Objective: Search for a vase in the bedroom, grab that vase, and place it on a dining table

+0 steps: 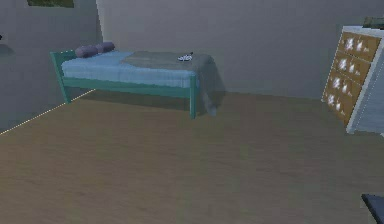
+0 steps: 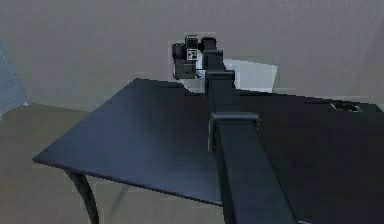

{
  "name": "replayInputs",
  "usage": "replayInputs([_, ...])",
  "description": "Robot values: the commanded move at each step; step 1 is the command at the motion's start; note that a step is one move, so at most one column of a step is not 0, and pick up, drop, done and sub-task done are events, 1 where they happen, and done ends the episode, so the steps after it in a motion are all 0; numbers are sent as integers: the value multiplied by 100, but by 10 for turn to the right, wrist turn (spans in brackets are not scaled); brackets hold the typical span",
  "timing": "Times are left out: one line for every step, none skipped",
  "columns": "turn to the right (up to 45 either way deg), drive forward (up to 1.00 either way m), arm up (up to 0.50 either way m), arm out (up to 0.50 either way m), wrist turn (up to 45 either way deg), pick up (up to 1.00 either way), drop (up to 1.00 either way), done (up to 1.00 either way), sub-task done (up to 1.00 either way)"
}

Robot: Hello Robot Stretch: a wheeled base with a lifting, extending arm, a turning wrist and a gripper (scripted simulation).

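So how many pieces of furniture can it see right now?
3. A teal-framed bed at the forward view's left, a dresser at its right edge, and a dark table in the arm side view. More may be hidden.

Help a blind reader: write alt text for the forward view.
A teal-framed bed with two purple pillows stands by the far wall, a small pale object on it. A dresser stands at the right edge.

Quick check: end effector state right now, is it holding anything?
End effector: cannot tell whether it holds anything; its far end is at the far edge of the dark table, with a pale flat thing behind.
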Motion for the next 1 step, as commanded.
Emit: replayInputs([0, 0, 0, 0, 450, 0, 0, 0, 0])
